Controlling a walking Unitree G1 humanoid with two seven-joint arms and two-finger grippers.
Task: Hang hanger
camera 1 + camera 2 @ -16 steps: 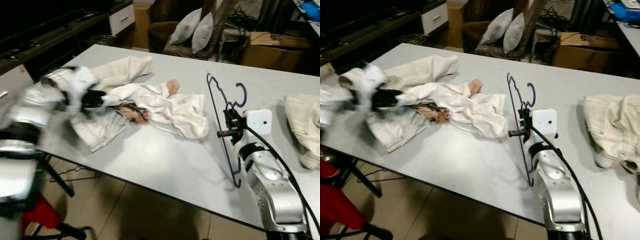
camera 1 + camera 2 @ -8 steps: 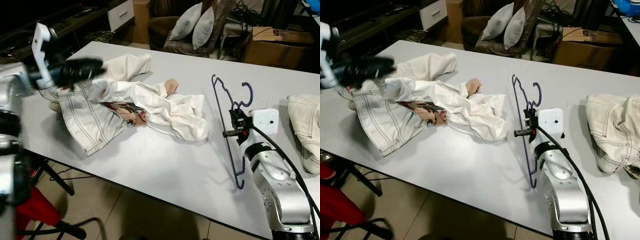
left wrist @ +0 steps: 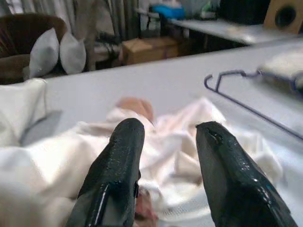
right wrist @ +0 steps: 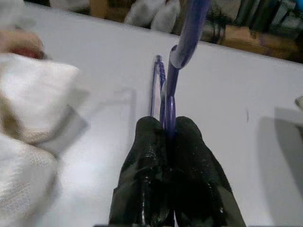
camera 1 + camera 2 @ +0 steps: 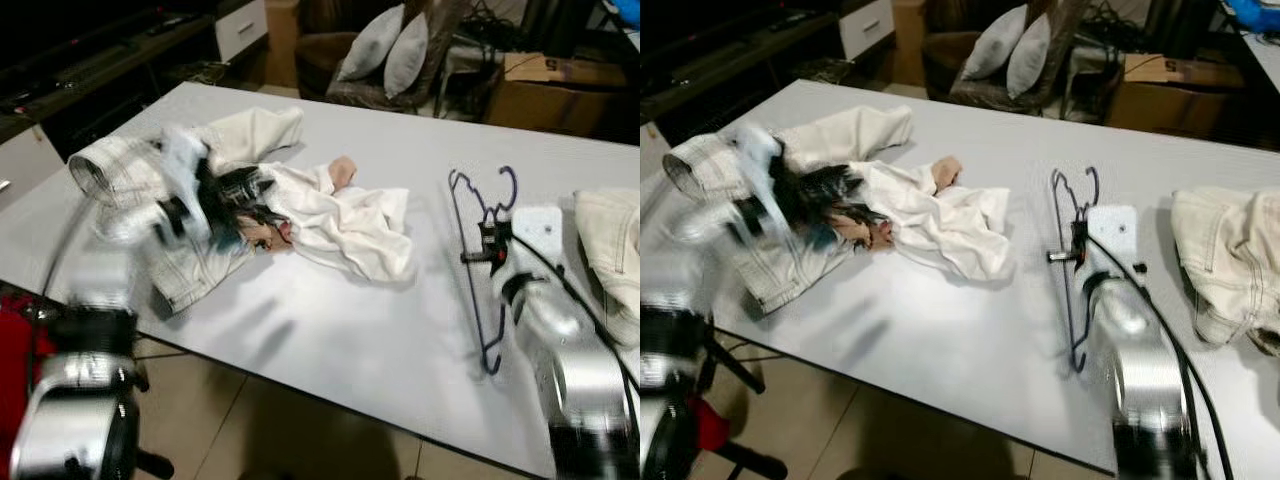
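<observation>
Right gripper [image 4: 166,142] clenched on hanger [image 5: 480,262] over counter [image 5: 330,320]; left gripper [image 3: 165,137] released, above shirt [image 5: 345,215]. Next: thread hanger into shirt.

Bare table between the clothes and the hanger

The table [image 5: 330,340] is heaped at left by white clothes [image 5: 340,215]; passage rightward is barred by the hanger [image 5: 478,260].

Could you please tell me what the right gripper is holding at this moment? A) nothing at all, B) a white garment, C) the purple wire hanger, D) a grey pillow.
C: in the right wrist view the right gripper has its two black fingers pressed together on the wire of the purple hanger, over the white table.
</observation>
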